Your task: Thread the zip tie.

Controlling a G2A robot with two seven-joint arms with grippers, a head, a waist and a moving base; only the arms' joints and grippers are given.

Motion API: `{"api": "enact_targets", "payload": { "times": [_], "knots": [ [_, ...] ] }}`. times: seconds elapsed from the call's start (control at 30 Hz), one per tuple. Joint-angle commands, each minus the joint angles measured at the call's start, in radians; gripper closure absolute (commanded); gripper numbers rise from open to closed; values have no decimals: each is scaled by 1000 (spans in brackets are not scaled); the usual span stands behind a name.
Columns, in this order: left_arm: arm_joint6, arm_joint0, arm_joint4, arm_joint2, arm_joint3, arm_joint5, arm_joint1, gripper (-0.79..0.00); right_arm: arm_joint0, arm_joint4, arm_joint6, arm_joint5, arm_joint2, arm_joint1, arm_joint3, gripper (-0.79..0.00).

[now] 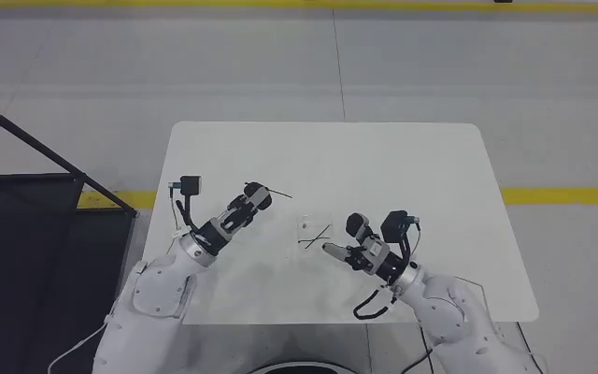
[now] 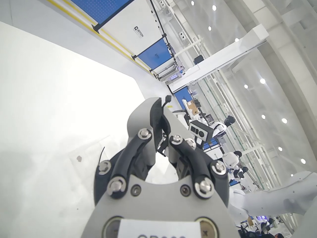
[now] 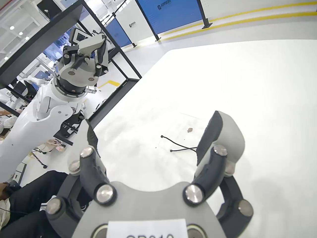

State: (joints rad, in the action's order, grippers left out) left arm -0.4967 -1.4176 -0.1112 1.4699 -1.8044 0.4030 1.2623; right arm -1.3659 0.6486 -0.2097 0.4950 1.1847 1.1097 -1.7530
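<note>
Zip tie [image 2: 166, 101] between the left gripper [image 2: 159, 110] jaws: thin, smooth black plastic. Pads [image 2: 156, 116]: black, rough-textured. Finger shells [image 2: 138, 118]: matt grey. Screws [image 2: 145, 133]: bright polished metal. Table [image 2: 62, 87] beyond the jaws: white, matt, smooth.

**The count**

Three thin black plastic zip ties: one held zip tie [image 1: 277, 194] and a crossed pair of zip ties [image 1: 316, 236]. Two grey-and-black grippers: left gripper [image 1: 262, 197], right gripper [image 1: 342, 237]. One white rounded-corner table [image 1: 420, 168].
</note>
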Motion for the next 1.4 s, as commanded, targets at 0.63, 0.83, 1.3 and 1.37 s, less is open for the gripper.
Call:
{"api": "enact_targets", "payload": {
  "times": [0.63,0.83,1.3,1.37],
  "knots": [
    [-97,17,114,47,43,-58,-17,0,89,809,-385,-557,-320,51,-252,-785],
    [-132,1,186,77,36,-34,-25,0,195,914,-570,-628,-452,100,-191,-730],
    [-124,4,193,66,48,-25,-34,0,363,958,-817,-709,-581,212,-36,-508],
    [-123,5,198,62,49,-26,-34,0,381,962,-839,-714,-588,225,-15,-499]
  ]
}}
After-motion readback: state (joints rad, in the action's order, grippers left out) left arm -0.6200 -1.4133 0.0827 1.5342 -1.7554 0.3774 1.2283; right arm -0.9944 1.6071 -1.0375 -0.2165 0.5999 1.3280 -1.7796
